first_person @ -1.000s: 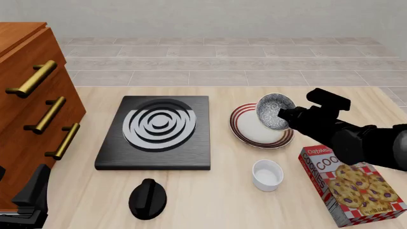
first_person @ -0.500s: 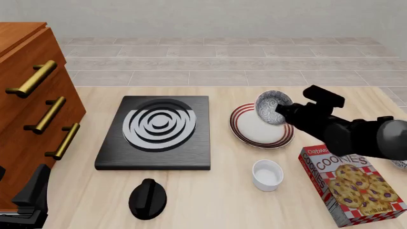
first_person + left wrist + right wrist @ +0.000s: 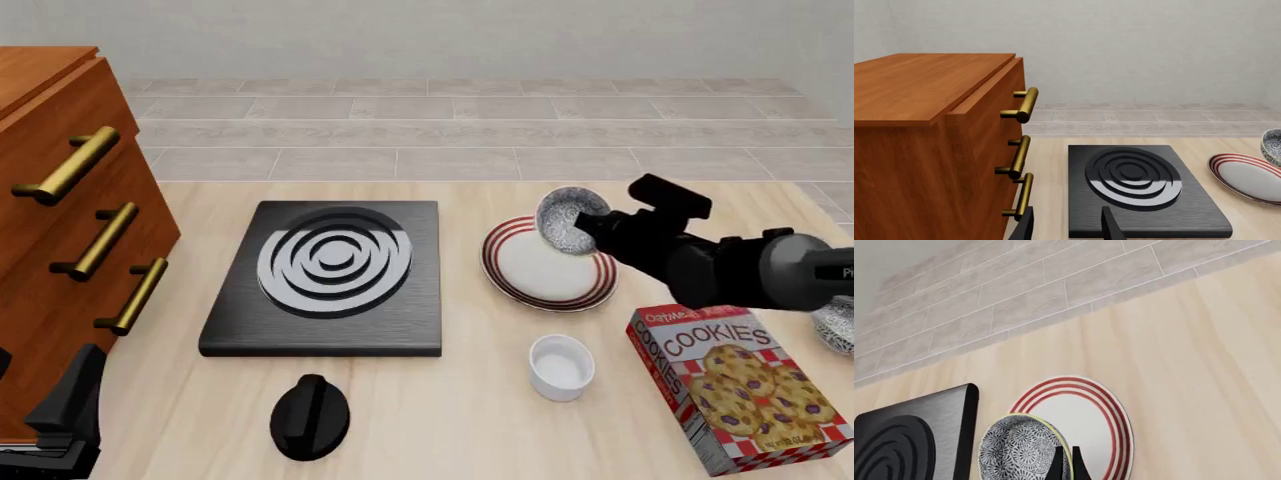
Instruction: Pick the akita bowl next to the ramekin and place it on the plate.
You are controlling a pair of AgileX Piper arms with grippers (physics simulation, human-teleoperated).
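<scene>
The right gripper (image 3: 597, 234) is clamping the rim of the akita bowl (image 3: 570, 221), its two fingers (image 3: 1065, 464) pinched nearly together over the bowl's wall. The bowl is hanging tilted on edge over the far right part of the plate (image 3: 547, 264), its speckled mouth facing left toward the stove burner (image 3: 328, 276) and slightly toward the camera. Whether it is touching the plate cannot be told. One ramekin (image 3: 561, 366) is standing upright on the table (image 3: 454, 430) nearer the camera, beside one cookie box (image 3: 738, 388). A second speckled bowl (image 3: 837, 325) is showing partly at the right edge. The left gripper (image 3: 1066, 227) is hovering with fingers spread, holding nothing, beside the wooden drawer cabinet (image 3: 934, 150).
</scene>
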